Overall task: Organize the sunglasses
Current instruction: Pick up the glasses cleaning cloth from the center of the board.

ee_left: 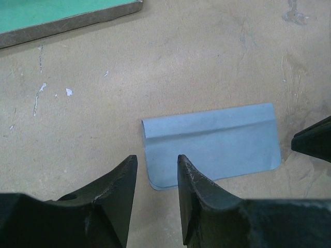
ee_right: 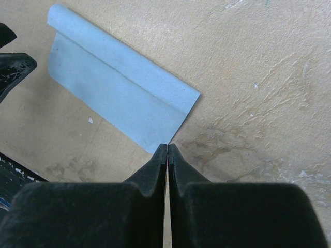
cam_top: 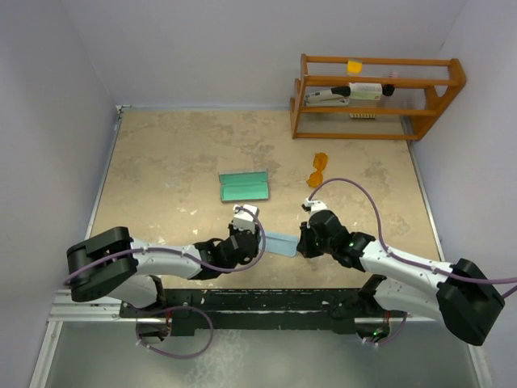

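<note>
From above, a folded light blue cloth point(cam_top: 281, 242) lies on the tan table point(cam_top: 161, 162), between the two arms' tips. The left gripper point(cam_top: 257, 239) sits just at the cloth's left end and the right gripper point(cam_top: 301, 242) just at its right end. The sunglasses point(cam_top: 317, 170), a small orange pair, lie on the table beyond the cloth and a little to its right, well apart from it and from both grippers. An open grey case point(cam_top: 244, 186) with green lining lies beyond the cloth and slightly to its left. A wooden rack point(cam_top: 376, 97) stands far beyond the cloth, at the back right.

In the left wrist view, the left gripper point(ee_left: 156, 160) has its fingers point(ee_left: 116, 191) spread, with bare table and the cloth's near corner showing in the gap. Nothing is held between them. The cloth point(ee_left: 212, 144) lies flat just ahead, with a fold line running along it. The case's edge point(ee_left: 67, 13) shows well beyond the cloth.

In the right wrist view, the right gripper point(ee_right: 167, 148) has its fingers point(ee_right: 150, 175) pressed together. Their tips are at the near edge of the cloth point(ee_right: 119, 93). Whether any cloth is caught between them cannot be told.
</note>
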### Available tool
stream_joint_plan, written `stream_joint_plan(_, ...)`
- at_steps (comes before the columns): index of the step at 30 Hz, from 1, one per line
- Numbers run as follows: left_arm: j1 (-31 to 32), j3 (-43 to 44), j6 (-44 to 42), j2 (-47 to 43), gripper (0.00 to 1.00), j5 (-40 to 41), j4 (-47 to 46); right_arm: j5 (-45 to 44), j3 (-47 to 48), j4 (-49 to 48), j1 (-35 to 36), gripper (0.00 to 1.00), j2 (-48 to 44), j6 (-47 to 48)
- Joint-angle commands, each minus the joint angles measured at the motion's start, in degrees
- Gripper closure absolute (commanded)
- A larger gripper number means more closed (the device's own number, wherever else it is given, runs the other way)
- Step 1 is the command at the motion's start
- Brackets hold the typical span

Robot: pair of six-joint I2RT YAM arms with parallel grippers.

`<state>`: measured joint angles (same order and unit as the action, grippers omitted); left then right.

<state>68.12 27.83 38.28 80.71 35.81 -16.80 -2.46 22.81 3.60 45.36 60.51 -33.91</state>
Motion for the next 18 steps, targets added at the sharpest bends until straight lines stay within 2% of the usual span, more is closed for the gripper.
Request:
stream_joint_plan(1, -1.96, 0.94, -2.06, 0.24, 0.66, -5.2, -1.1, -1.01, 0.46, 0.18, 0.24, 0.96, -1.47, -0.31)
stream_joint_plan(9, -4.46, 2.34, -4.0, -0.19, 0.71, -11.21, 3.05, -0.63, 0.05, 0.23, 0.25, 0.96, -2.08, -0.46)
stream_joint_plan(18, -5.48, 5.03, -6.04, 1.55, 0.71, -13.34, 7.12, -0.27, -0.18, -0.33, 0.25, 0.96, -1.71, -0.58)
